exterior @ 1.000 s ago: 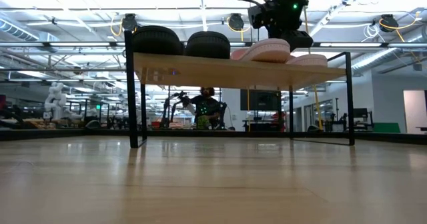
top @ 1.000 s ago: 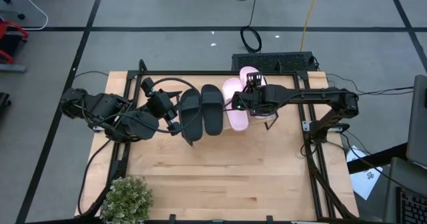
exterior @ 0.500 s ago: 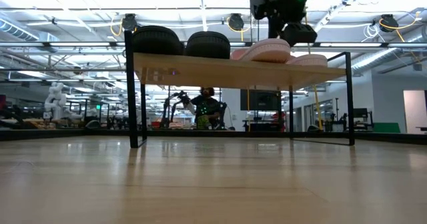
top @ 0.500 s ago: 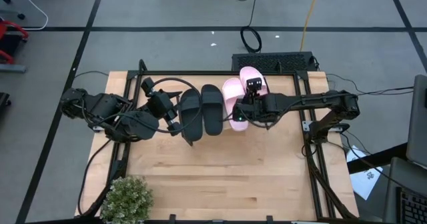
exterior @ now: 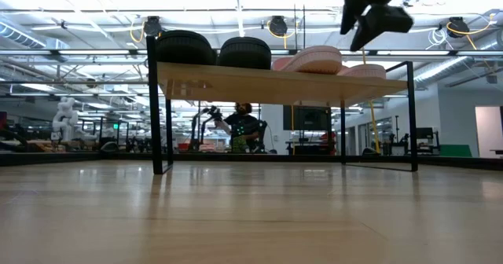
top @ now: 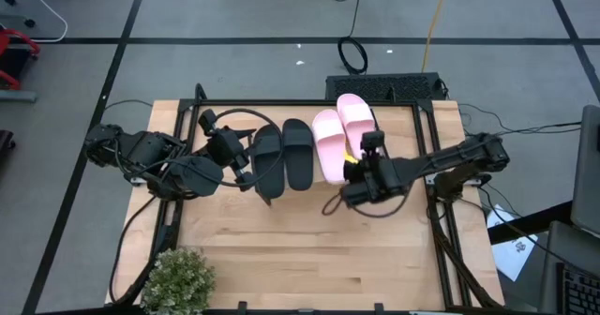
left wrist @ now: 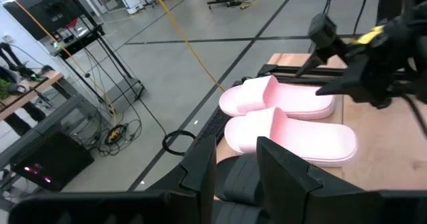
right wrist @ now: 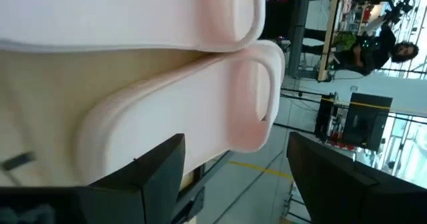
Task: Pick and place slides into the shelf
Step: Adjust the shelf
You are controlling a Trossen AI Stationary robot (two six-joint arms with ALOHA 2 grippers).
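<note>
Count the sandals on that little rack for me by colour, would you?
Black slides: 2
Pale pink slides: 2
Total: 4, all lying on the shelf.
</note>
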